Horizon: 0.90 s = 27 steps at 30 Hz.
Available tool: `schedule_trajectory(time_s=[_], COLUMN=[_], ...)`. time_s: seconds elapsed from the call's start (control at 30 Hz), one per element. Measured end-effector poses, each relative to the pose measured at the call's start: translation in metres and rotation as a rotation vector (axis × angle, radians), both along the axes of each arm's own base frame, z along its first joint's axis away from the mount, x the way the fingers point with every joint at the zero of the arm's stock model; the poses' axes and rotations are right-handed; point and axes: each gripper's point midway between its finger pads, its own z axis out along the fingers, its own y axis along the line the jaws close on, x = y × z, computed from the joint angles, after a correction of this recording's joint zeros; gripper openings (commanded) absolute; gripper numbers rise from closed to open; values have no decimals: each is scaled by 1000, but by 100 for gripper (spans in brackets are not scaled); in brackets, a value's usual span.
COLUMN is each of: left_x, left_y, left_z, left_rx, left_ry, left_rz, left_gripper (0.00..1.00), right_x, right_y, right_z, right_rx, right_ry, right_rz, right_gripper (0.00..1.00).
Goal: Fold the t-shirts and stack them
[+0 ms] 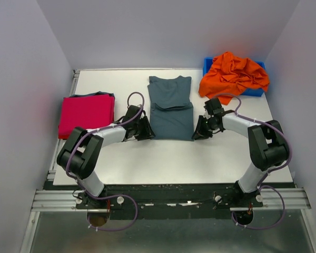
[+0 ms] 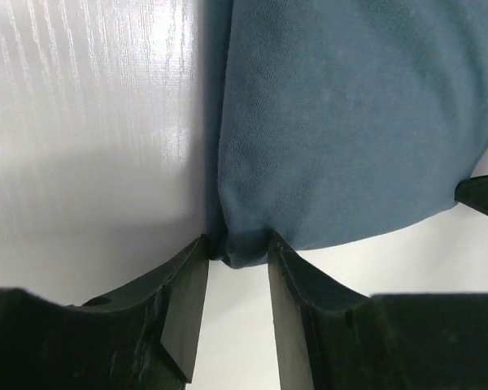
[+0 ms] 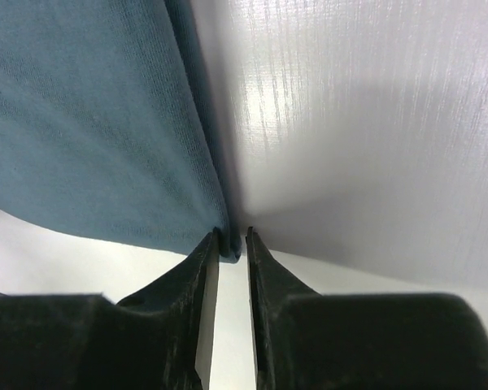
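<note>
A slate grey-blue cotton t-shirt (image 1: 171, 108) lies flat in the middle of the white counter (image 1: 163, 158), folded into a long narrow strip with its collar end toward the far wall and a crosswise fold about halfway along. The left fingers (image 1: 149, 133) are closing on its near left corner, and the left wrist view shows a bunch of cloth between the 2 tips. The right fingers (image 1: 196, 134) are nearly together on the near right corner, gripping the thin edge of the same shirt. At the counter's left side lies a folded magenta-red t-shirt (image 1: 87, 115), square and flat, with a sliver of darker cloth (image 1: 95, 95) showing at its far edge. In the far right corner a rigid blue plastic bin (image 1: 207, 64) holds 1 crumpled bright orange t-shirt (image 1: 233, 74), heaped above the rim and spilling over the near wall
</note>
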Motion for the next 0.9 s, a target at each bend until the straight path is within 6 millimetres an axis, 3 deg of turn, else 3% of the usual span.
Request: schedule_trajectory(time_s=[0.13,0.2,0.23,0.27,0.47,0.63,0.9], left_x=[0,0,-1,-1,-1,-15,-71], left_y=[-1,-1,-1,-2,-3,6,-3], left_z=[-1,-2,-3,-5,-5,4,70], left_rx=[-1,0,2,3,10,61,24], left_ry=[1,7,8,13,19,16,-101], left_rz=[-2,-1,-3,-3,-15,-28,-106], left_gripper=[33,18,7,0,0,0,0], right_x=[0,-1,-1,-1,-2,-23,-73], right_y=[1,3,3,4,4,-1,-8], right_z=[0,0,-1,-1,0,12,55], right_rx=[4,6,7,9,14,30,93], right_ry=[-3,-5,-7,-7,-8,-34,-119], right_rz=[5,11,15,18,24,30,62], right_gripper=[21,15,2,1,1,1,1])
